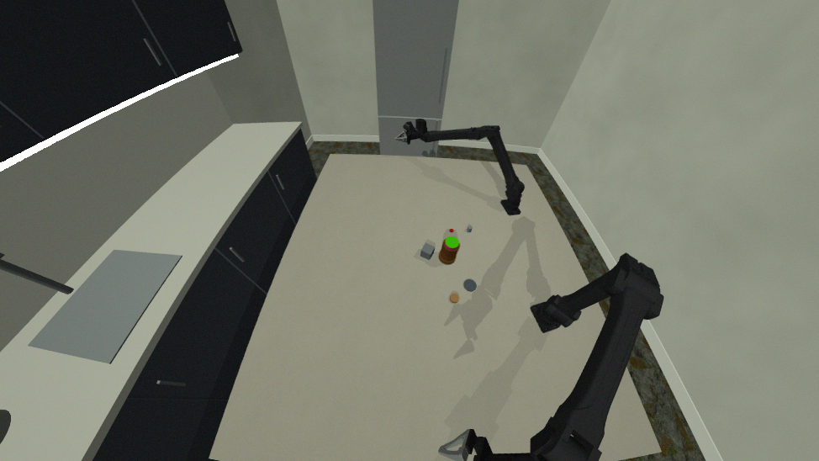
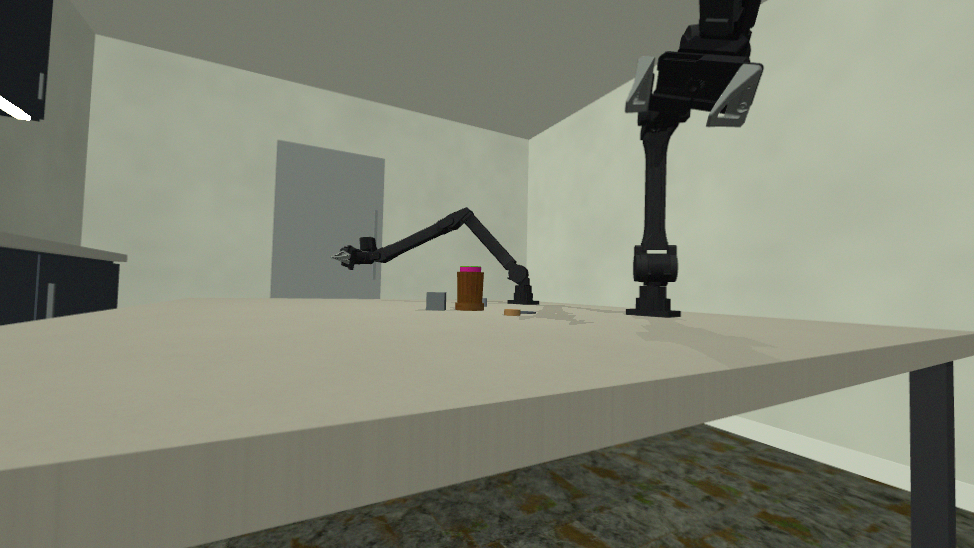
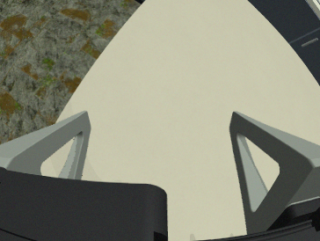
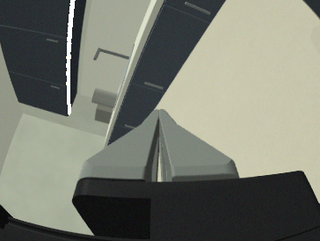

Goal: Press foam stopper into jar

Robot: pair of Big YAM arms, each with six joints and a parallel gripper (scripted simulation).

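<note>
The brown jar (image 1: 447, 257) (image 2: 469, 293) stands upright on the table. The foam stopper (image 1: 451, 242) (image 2: 469, 269), magenta with a bright green top, sits in its mouth and sticks up above the rim. My left gripper (image 1: 448, 447) (image 2: 681, 117) (image 3: 160, 119) is open and empty, high up at the near end of the table, far from the jar. My right gripper (image 1: 396, 137) (image 2: 333, 256) (image 4: 159, 117) is shut with nothing between the fingertips, raised over the far end, away from the jar. Neither wrist view shows the jar.
A grey block (image 1: 427, 250) (image 2: 435, 301) stands close beside the jar. A small grey piece (image 1: 468, 228) (image 2: 484, 301) and a small red spot (image 1: 451, 230) are behind it. A dark blue disc (image 1: 469, 284) and an orange disc (image 1: 454, 298) (image 2: 511, 312) lie on the near side.
</note>
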